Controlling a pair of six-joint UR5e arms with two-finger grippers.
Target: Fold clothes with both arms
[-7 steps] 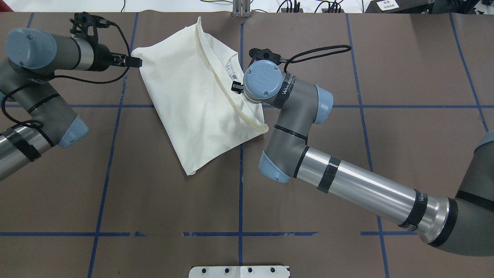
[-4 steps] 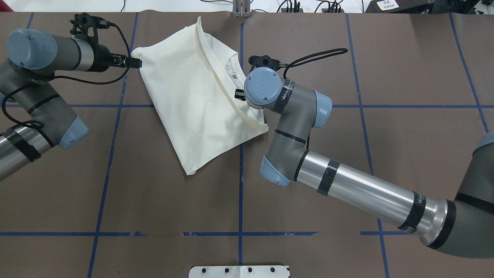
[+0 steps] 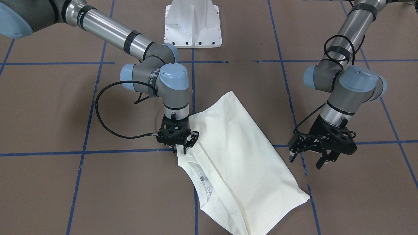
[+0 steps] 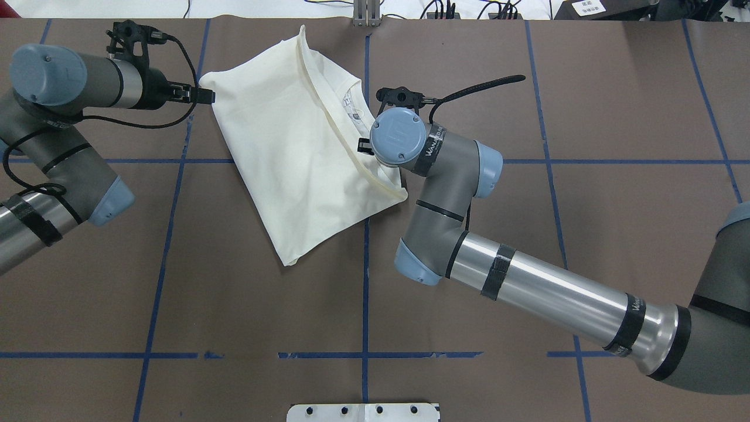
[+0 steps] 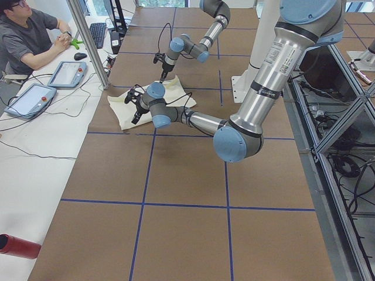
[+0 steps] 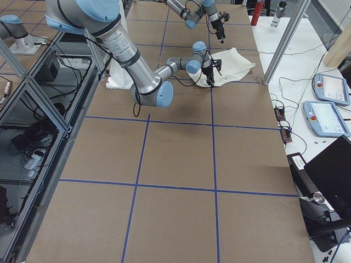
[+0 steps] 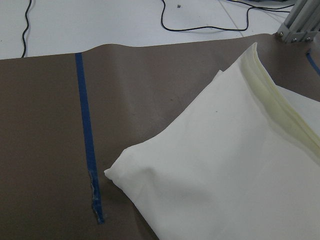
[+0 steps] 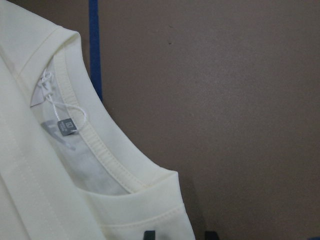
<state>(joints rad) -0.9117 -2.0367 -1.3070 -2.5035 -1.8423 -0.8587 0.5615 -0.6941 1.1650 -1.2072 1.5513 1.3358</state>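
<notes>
The cream T-shirt (image 4: 293, 158) lies folded and slanted on the brown table, plain side up, with its collar and tag (image 8: 67, 127) showing at the right edge. My right gripper (image 3: 181, 150) points down at a slant at the shoulder corner beside the collar. Its fingertips (image 8: 150, 235) stand a little apart, one over the cloth and one over the table. In the overhead view its wrist hides it. My left gripper (image 3: 307, 160) is open and empty, just off the shirt's far left corner (image 7: 115, 172). The printed front is hidden.
The white pedestal base (image 3: 192, 23) stands at the robot's side of the table. Blue tape lines (image 4: 364, 293) grid the brown cover. An aluminium post (image 4: 364, 12) and cables sit at the far edge. An operator (image 5: 29, 35) sits at a desk beyond.
My right wrist has shifted slightly toward the robot's side over the collar corner. The shirt's near corner has not moved. My left arm has not moved.
</notes>
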